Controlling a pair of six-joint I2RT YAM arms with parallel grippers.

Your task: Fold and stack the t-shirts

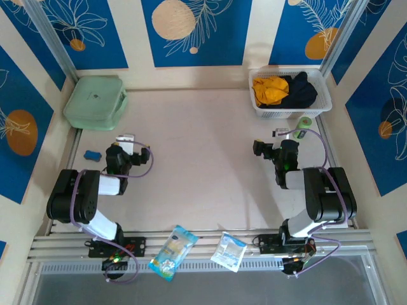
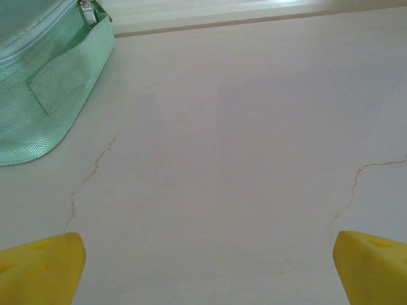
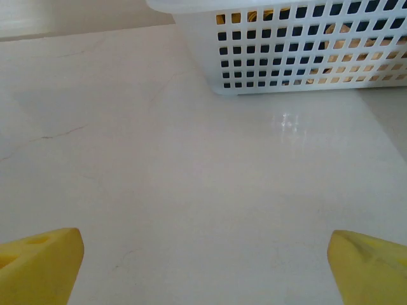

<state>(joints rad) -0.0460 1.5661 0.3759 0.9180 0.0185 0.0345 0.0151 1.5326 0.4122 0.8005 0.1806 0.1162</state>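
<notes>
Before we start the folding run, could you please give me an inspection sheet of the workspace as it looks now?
Surface: pale table, faint hairline veins, middle bare.
Job's things: orange-yellow shirt and dark garment, crumpled in the white basket, far right corner.
Clutter: green case far left; small blue item near the left edge; green roll beside the basket; two packets on the near rail.
Grippers: left gripper and right gripper, jaws open, holding nothing.
Cables: purple cables looped at each wrist.
Surroundings: blue leaf-print panels.
</notes>
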